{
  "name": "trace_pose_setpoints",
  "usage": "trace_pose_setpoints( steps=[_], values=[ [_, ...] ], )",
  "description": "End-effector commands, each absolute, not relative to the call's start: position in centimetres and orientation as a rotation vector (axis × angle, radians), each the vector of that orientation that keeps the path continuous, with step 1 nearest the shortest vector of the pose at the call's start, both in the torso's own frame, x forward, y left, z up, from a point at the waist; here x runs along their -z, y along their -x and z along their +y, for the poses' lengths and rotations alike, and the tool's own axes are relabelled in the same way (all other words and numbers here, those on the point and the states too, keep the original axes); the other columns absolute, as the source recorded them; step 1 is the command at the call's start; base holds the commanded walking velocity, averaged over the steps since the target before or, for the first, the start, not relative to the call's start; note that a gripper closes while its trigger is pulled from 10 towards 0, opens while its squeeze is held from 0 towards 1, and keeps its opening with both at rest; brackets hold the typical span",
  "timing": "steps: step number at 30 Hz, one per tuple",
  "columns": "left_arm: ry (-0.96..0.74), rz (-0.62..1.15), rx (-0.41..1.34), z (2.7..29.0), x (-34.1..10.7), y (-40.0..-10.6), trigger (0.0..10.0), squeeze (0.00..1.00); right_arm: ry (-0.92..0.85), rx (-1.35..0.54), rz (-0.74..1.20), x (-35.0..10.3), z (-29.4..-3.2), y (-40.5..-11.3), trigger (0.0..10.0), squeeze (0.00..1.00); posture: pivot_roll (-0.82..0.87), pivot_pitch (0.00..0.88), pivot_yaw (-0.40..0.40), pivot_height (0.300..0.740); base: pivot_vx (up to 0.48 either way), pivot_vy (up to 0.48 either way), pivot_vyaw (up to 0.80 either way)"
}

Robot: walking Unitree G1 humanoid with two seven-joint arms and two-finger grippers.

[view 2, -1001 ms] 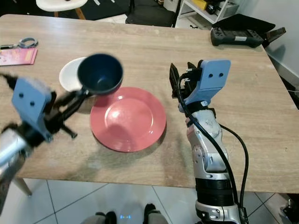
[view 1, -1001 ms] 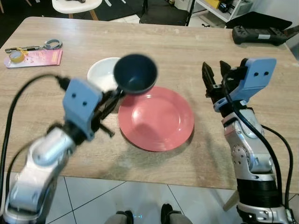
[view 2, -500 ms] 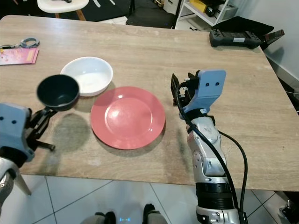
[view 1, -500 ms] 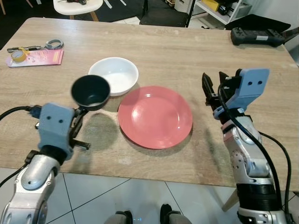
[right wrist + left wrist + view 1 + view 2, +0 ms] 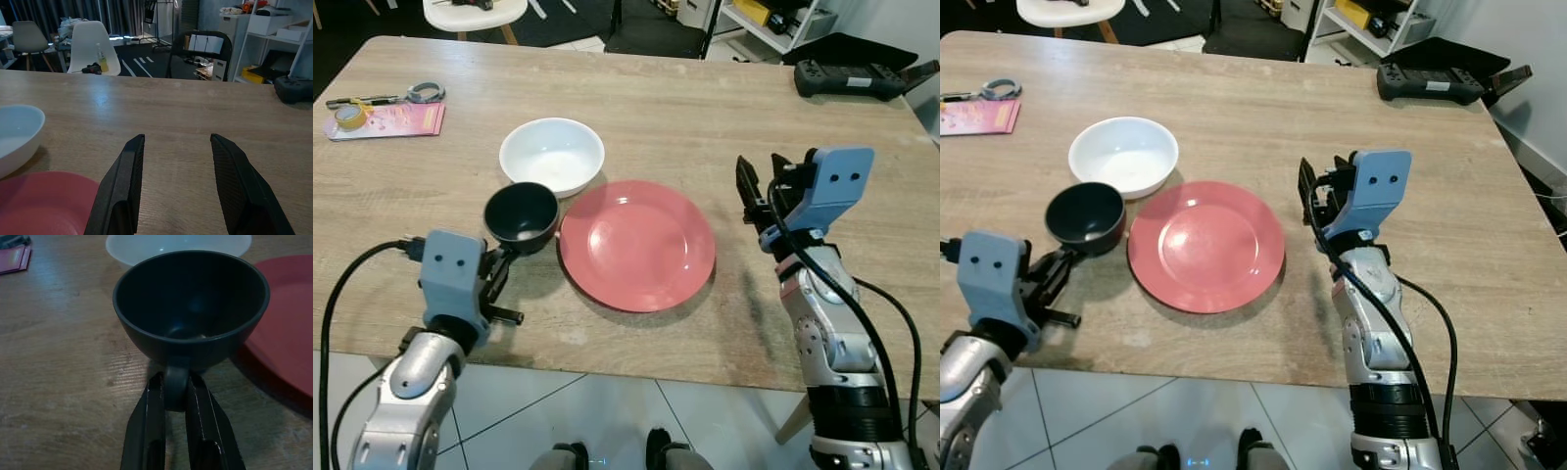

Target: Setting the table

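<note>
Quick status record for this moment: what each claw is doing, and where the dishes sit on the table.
left claw: shut on the handle of the dark cup
dark cup: upright, low over or on the table, left of the red plate, near side of the white bowl; contact with the table cannot be told
right claw: open, holding nothing, above the table right of the red plate
red plate: flat on the table
white bowl: upright
</note>
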State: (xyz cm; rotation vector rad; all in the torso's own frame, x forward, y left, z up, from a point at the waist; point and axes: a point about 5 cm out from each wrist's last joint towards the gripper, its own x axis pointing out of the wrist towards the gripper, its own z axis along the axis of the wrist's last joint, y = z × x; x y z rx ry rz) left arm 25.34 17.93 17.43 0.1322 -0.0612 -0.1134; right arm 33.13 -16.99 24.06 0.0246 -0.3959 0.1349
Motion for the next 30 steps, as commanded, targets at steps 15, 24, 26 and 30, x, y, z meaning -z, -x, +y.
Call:
trace_pose_setpoints(
  steps=[15, 24, 26, 30],
  values=[
    [-0.269, -0.185, 0.130, 16.2, -19.1, -23.1, 10.0, 0.00, -0.020, -0.134, -0.381, -23.4, -17.2, -33.3, 10.0, 0.00, 0.07, 0.223, 0.015, 0.740, 0.000, 0.000, 0.00],
    [-0.387, -0.371, 0.227, 13.6, -22.8, -23.5, 10.0, 0.00, -0.024, -0.130, -0.385, -23.5, -17.2, -33.4, 10.0, 0.00, 0.07, 0.219, 0.015, 0.740, 0.000, 0.000, 0.00],
    [-0.294, -0.357, 0.148, 14.9, -23.8, -24.7, 10.0, 0.00, -0.023, -0.126, -0.386, -23.5, -17.3, -33.4, 10.0, 0.00, 0.07, 0.219, 0.015, 0.740, 0.000, 0.000, 0.00],
    [-0.177, -0.298, 0.034, 18.4, -25.1, -26.9, 10.0, 0.00, -0.023, -0.124, -0.387, -23.5, -17.4, -33.4, 10.0, 0.00, 0.07, 0.215, 0.013, 0.740, 0.000, 0.000, 0.00]
  ],
)
